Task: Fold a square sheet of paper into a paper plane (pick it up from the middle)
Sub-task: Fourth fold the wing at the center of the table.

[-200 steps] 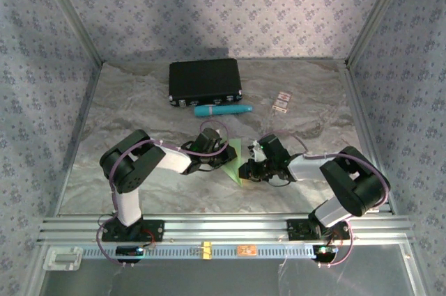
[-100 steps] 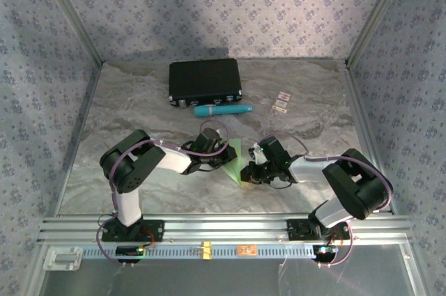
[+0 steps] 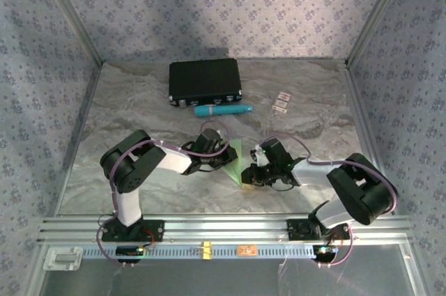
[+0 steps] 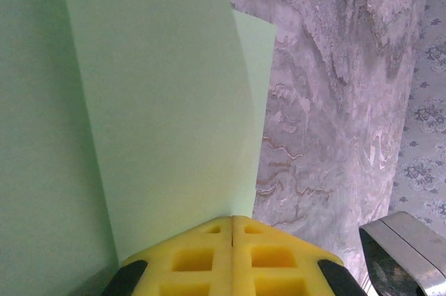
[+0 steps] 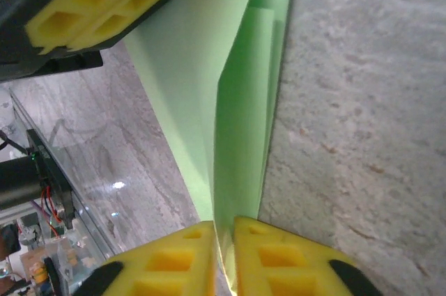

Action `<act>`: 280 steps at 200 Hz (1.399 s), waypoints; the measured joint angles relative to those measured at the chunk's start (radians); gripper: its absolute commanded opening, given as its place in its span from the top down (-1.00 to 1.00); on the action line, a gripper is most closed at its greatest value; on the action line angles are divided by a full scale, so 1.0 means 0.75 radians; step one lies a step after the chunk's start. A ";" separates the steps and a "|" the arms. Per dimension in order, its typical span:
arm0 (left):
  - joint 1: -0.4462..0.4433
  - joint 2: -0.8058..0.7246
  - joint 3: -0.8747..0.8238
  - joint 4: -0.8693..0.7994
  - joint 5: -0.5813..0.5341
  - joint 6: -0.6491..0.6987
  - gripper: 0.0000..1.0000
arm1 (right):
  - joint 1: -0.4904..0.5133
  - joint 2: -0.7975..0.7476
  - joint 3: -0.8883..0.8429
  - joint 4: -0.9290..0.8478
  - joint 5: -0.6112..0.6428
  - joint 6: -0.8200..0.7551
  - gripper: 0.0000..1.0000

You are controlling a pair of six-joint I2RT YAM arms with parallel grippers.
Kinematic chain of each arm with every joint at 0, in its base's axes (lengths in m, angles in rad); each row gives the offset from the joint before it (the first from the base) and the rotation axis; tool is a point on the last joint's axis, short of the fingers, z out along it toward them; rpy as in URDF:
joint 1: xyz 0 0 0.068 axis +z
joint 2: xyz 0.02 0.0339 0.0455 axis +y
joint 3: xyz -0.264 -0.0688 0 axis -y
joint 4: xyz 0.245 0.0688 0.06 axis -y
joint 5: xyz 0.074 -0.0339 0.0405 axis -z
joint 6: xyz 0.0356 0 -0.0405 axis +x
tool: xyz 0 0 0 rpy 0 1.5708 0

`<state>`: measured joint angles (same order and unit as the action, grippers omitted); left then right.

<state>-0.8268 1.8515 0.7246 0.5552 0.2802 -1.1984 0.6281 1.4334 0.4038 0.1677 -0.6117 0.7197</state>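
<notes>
The square sheet of paper (image 3: 235, 159), pale green and folded into layers, lies between the two grippers at the table's middle, a folded flap raised. My left gripper (image 3: 224, 159) is shut on its left side. In the left wrist view the yellow fingertips (image 4: 232, 218) meet on the paper (image 4: 160, 101). My right gripper (image 3: 248, 174) is at the paper's near right corner. In the right wrist view its jaws (image 5: 224, 223) stand slightly open, a narrow gap between them, with a folded edge of the paper (image 5: 240, 122) running into that gap. The left gripper's yellow fingers (image 5: 118, 3) show at the top left.
A black case (image 3: 205, 81) lies at the back of the table, and a teal tube (image 3: 223, 110) lies in front of it. Two small cards (image 3: 281, 101) sit to the right. An aluminium rail (image 3: 223, 230) runs along the near edge. Patterned walls enclose the table.
The right arm has shifted a little right and toward the near edge. Its jaws have parted slightly on the paper's edge. The left gripper and the paper have stayed put.
</notes>
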 measured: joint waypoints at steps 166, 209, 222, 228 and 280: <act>0.000 0.003 -0.003 0.011 0.000 0.001 0.94 | 0.030 0.008 0.208 -0.104 0.067 0.009 0.89; 0.000 0.003 -0.003 0.010 0.000 0.001 0.94 | 0.034 0.111 0.212 -0.068 0.067 0.010 0.89; 0.000 0.003 -0.003 0.010 0.000 0.001 0.94 | 0.034 0.122 0.210 -0.053 0.066 0.015 0.89; 0.000 0.003 -0.003 0.010 0.000 0.001 0.94 | 0.037 0.124 0.207 -0.042 0.065 0.019 0.89; 0.000 0.003 -0.003 0.011 0.000 0.001 0.94 | 0.039 0.125 0.145 0.027 0.062 0.047 0.88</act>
<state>-0.8268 1.8534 0.7227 0.5632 0.2802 -1.1976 0.6575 1.5272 0.5129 0.1883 -0.5652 0.7551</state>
